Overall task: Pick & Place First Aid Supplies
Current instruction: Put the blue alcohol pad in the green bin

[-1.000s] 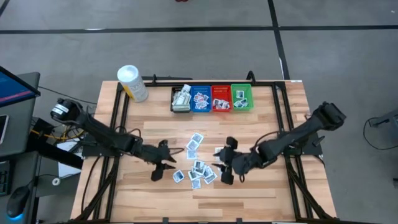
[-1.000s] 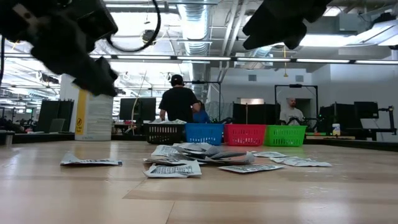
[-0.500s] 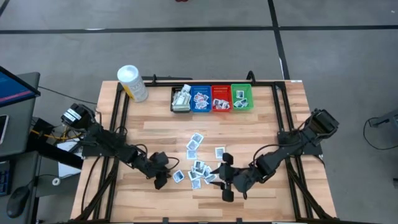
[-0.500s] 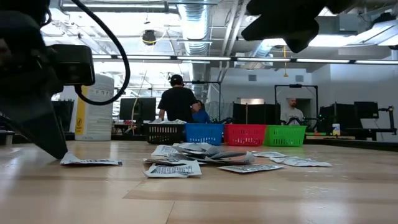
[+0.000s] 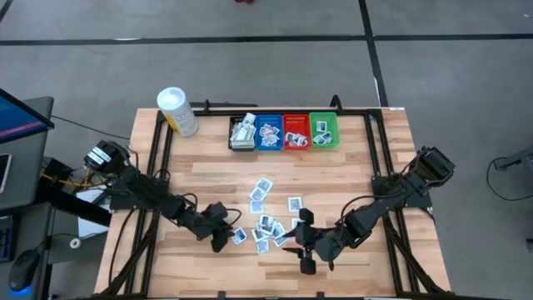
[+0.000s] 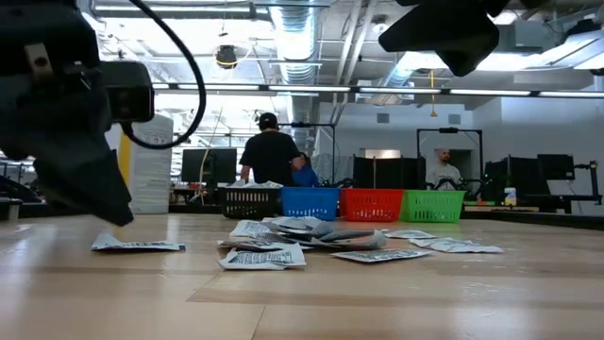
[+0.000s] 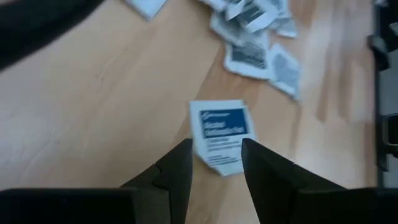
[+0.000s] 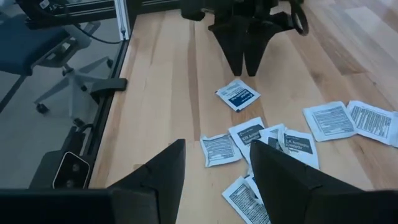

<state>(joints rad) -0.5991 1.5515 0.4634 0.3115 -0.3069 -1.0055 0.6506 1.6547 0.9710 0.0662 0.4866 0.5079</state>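
Left gripper low, right one higher, both seemingly open

Bright overhead ceiling lights, even light, soft shadows; left wrist view motion-blurred; low-view foreground arm defocused.

Seen from straight above: a wooden table. At its twelve o'clock edge, a row of four bins, black, blue, red and green, holding packets. At eleven o'clock, a white tub. Near the centre, toward six o'clock, scattered first aid packets. At their nine o'clock, the left gripper, just beside one packet. At five o'clock, the right gripper, fingers parted.
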